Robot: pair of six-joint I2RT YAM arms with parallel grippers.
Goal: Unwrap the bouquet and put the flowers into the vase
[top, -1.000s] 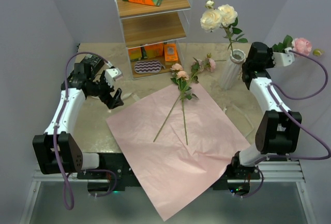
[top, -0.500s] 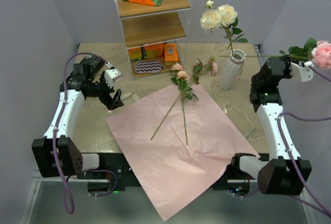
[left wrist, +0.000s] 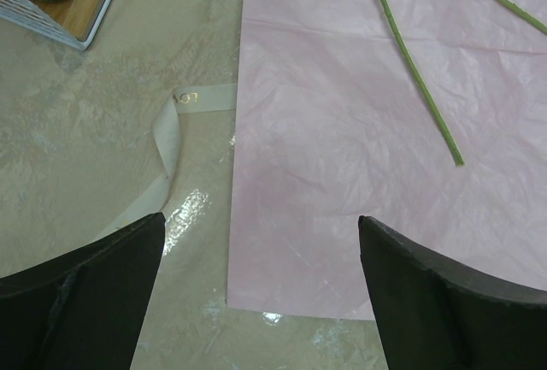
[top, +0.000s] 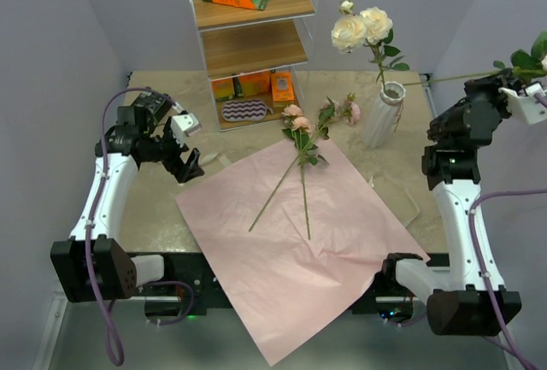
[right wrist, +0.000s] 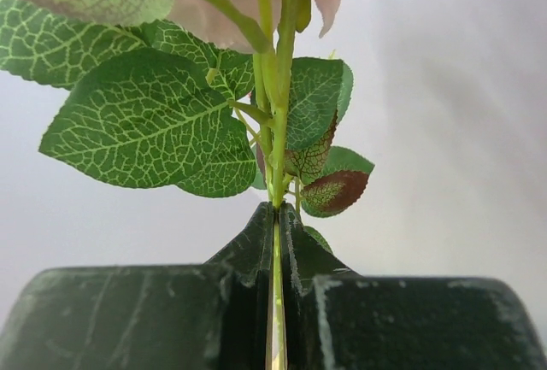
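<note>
Right gripper [right wrist: 275, 242] fingers are clamped on the stem of one pink rose [right wrist: 282, 88], just below the leaves. In the top view the stem lies near horizontal, cut end at 9 o'clock, close to the rim of the white ribbed vase [top: 382, 114].

Left gripper [left wrist: 261, 302] fingers are spread wide and empty, hovering over the 10 o'clock edge of the pink sheet [left wrist: 342, 173], beside the loose cream ribbon [left wrist: 167, 148].

Risks:
- The long stem is gripped far from its tip, so the tip may swing and miss the narrow neck.
- The tip may hit the rim and topple the tall, slim vase.
- It may push out the roses already in the vase.
- The thin stem may pivot in the grip.

Counts:
- 1 vase, holding 2 cream blooms [top: 363, 28] and 1 bud.
- 1 rose held.
- 2 stems [top: 304, 199] clear on the sheet; 3 pink blooms at its 12 o'clock edge; third stem cannot be told.
- 1 sheet, 1 ribbon.
</note>
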